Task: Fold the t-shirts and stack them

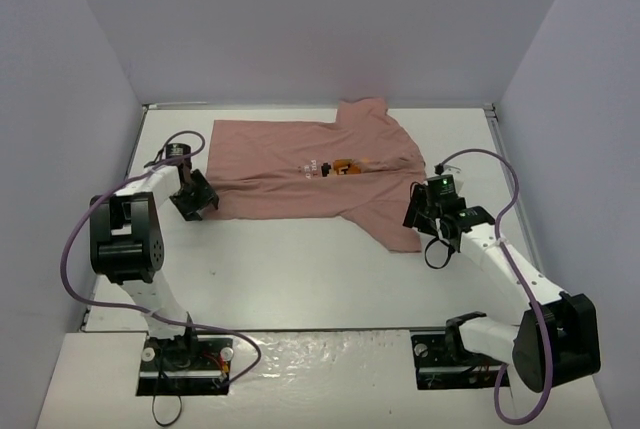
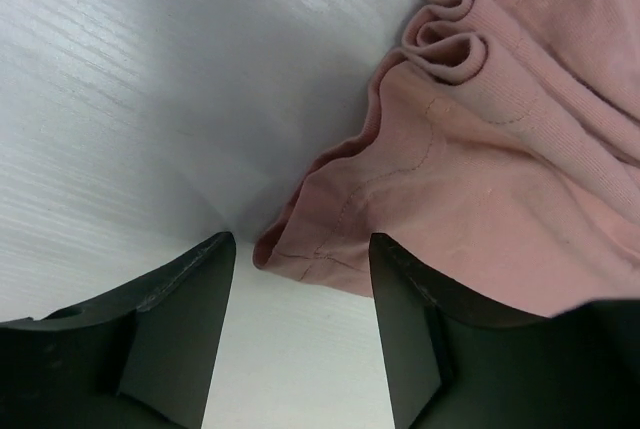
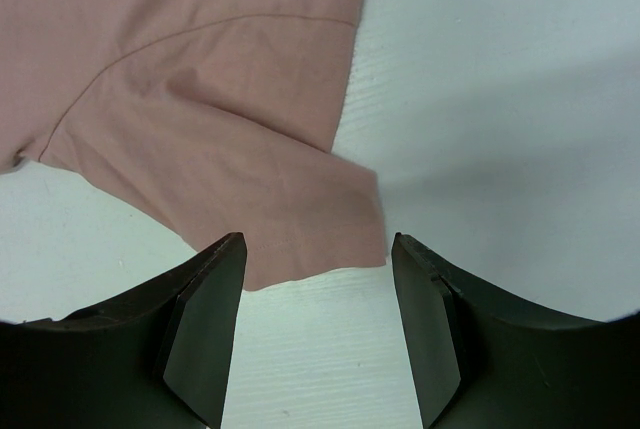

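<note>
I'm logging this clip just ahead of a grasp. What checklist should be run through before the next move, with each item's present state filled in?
1. Left gripper jaws apart: ok, open.
2. Hem corner of the t-shirt between its jaws: ok, not yet pinched.
3. Right gripper jaws apart: ok, open.
4. Sleeve lined up with the right gripper: ok, its edge lies just ahead of the gap.
5. Shirt lying flat: not ok, the fabric bunches in folds near the hem corner.
6. Either gripper touching the table: cannot tell.
</note>
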Tool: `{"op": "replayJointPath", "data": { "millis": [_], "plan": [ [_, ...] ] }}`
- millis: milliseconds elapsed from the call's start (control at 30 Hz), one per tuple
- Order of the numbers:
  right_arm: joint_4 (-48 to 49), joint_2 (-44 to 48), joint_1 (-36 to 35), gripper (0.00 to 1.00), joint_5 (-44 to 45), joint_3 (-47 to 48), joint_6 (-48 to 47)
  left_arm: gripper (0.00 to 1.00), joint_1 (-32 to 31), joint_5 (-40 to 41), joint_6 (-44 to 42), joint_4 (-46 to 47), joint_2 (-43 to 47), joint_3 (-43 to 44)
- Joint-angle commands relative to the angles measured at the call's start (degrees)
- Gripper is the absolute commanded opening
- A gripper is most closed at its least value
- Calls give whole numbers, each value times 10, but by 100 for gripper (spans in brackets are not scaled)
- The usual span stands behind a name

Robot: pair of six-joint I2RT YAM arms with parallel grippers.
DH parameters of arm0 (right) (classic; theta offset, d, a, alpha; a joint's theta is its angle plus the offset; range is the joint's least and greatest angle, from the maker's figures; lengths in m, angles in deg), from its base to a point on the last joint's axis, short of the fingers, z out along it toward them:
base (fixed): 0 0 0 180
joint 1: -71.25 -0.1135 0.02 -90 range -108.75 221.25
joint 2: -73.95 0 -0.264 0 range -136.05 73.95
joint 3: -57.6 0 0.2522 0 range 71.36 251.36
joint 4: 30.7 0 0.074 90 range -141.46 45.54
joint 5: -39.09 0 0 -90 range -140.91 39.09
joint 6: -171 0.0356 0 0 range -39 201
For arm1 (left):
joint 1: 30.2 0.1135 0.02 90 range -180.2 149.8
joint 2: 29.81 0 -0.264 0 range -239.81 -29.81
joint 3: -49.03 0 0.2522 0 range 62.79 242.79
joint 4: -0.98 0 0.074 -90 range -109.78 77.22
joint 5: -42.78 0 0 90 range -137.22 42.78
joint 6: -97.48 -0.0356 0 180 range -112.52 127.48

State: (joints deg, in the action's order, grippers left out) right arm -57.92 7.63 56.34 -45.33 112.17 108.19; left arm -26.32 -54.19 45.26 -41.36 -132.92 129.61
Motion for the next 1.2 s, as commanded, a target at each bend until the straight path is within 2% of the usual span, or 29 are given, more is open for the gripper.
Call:
{"op": "replayJointPath", "data": {
  "millis": [0, 33, 100, 200, 467, 933, 1000, 1133, 1167],
  "plan": [
    [17, -3, 4, 58, -13, -10, 20, 36, 3, 1, 16, 28, 0, -6],
    [17, -7, 4, 58, -17, -15, 22, 29, 3, -1, 17, 28, 1, -6],
    [16, -23, 5, 58, -22, -22, 30, 8, 0, -2, 15, 28, 10, -9],
    [17, -46, 9, 57, -26, -37, 49, 0, -2, -4, 3, 26, 52, -27],
    [19, -74, 27, 55, -12, -58, 65, 0, -10, -9, -23, 22, 125, -67],
    [59, -139, 38, 48, -39, -72, 87, 0, -15, -16, -35, 21, 131, -79],
    [65, -142, 39, 44, -41, -86, 90, 0, -16, -18, -38, 20, 132, -79],
    [61, -109, 38, 14, -41, -89, 94, 0, -15, -18, -41, 8, 140, -74],
    [50, -100, 38, 9, -39, -86, 92, 0, -15, -19, -45, 2, 146, -70]
  ]
}}
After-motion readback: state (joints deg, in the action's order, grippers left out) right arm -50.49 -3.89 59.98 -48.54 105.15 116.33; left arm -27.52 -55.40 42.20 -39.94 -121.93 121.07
